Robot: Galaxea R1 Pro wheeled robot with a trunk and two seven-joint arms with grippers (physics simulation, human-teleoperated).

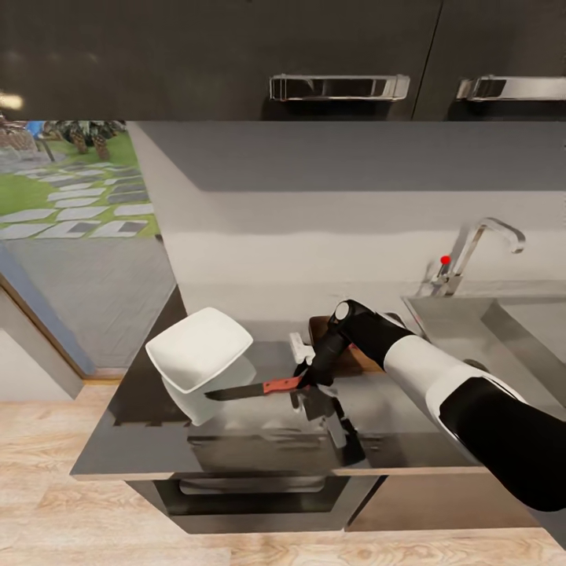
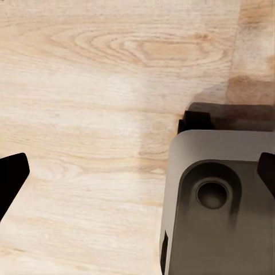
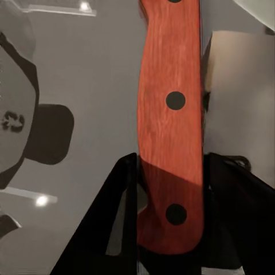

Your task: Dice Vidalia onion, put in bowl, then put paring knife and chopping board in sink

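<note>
1. Head view, nearest first: right arm (image 1: pixel 472 401), black forearm then white sleeve, reaching from the lower right across the glossy grey desk (image 1: pixel 141 440).
2. Right tool (image 1: pixel 308 380) at the arm's end, closed around the red-orange handle of the paring knife (image 1: pixel 255 388); dark blade level, pointing left toward the bowl.
3. White squarish bowl (image 1: pixel 198 348) on the desk, left of the knife, tilted toward the camera, its reflection on the glossy top just below; blade tip close to the bowl's near edge, contact not clear.
4. Brown chopping board (image 1: pixel 358 358) just behind the tool, mostly hidden by the wrist, lying beside the sink's left rim.
5. Steel sink (image 1: pixel 448 322) at right, set into the desk, with a chrome tap (image 1: pixel 479 244) carrying a red dot behind it.
6. Dark wall cupboards (image 1: pixel 220 55) with bar handles across the top; a window onto grass and paving stones at far left; pale wood floor (image 1: pixel 47 503) below the desk's front edge.
7. Left wrist view: pale wood floor (image 2: pixel 86 86) seen from above, with a grey part of the robot's own body (image 2: pixel 217 200) at one side; two black fingertips (image 2: pixel 11 175) of the left tool at opposite edges, spread wide apart, nothing between them.
8. Right wrist view: knife handle (image 3: pixel 172 126) very close, red-orange with three dark rivets, clamped between the two black fingers (image 3: pixel 97 229) of the right tool, above the reflective grey desk (image 3: pixel 91 69).
</note>
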